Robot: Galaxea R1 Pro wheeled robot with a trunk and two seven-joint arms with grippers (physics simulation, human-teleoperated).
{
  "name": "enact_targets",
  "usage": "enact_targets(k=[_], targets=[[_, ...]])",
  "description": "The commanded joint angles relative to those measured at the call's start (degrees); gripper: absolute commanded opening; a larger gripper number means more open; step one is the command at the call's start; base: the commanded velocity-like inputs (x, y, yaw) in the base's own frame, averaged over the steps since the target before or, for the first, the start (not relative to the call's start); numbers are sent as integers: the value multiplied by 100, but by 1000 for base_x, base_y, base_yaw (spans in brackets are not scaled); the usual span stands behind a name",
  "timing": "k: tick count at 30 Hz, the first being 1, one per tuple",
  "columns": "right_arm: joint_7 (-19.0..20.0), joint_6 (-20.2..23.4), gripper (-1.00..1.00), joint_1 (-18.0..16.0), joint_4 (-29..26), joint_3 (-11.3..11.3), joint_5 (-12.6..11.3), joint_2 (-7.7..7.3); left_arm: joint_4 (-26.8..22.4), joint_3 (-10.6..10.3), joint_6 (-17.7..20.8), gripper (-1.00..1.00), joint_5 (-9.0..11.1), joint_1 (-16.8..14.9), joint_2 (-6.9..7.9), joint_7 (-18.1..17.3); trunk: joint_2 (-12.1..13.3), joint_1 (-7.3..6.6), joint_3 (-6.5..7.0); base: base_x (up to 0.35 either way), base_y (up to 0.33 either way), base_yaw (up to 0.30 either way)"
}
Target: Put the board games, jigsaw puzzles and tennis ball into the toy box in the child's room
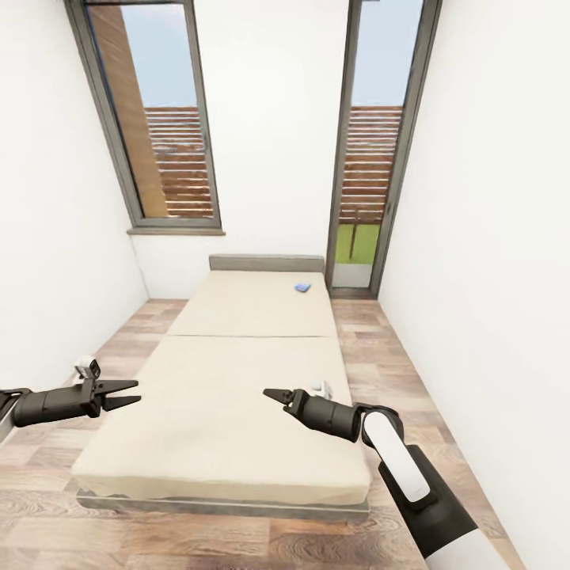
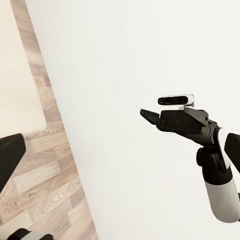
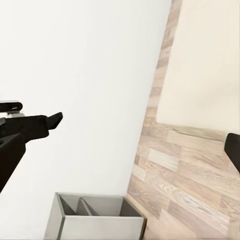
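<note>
White walls are closing a narrow bedroom on both sides, and two tall windows (image 1: 162, 119) are standing in the far wall over a wooden floor (image 1: 237, 538).

At the left, the left end effector (image 1: 131, 392) is hanging over the floor just beside the left edge of the bed (image 1: 261, 372). Its two dark fingers are pointing toward the middle of the room, slightly apart, with nothing between them.

In the middle, the bed is running from the robot toward the grey headboard (image 1: 267, 262). Its beige mattress is looking plain over most of its surface. One small blue board game (image 1: 302, 287) is lying flat near the far right corner, close to the headboard and well apart from both arms. I am not finding a second game on the mattress, so I cannot tell where it is.

To the right, the right end effector (image 1: 273, 394) is hovering over the near part of the mattress, pointing left toward the other arm. Its fingers are wide apart and seeming empty, but I cannot tell this for sure. In the right wrist view a grey open box (image 3: 95, 220) is standing on the floor against the wall.

As a judgement, the task is looking early: the blue game is not yet picked up, and the robot is needing to come nearer to the far end of the bed.
</note>
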Motion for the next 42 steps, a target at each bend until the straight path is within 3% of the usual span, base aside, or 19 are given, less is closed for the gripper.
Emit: enact_targets(k=[1,12,24,42], targets=[[39,22,100,-5,0,-6,39,2,2,-22,60,100,11,-7,5,-23,-13,4,-15,0,-83,292],[41,25,100,-5,-13,-8,36,9,2,-20,59,100,17,-7,5,-23,-13,4,-44,0,-81,292],[54,88,100,3,-617,-57,-9,1,2,-10,59,100,19,-7,13,-23,-13,4,-107,0,-10,256],[96,332,100,4,-798,-477,-30,-110,-82,35,89,100,32,-15,-31,-23,-13,4,-216,0,0,242]])
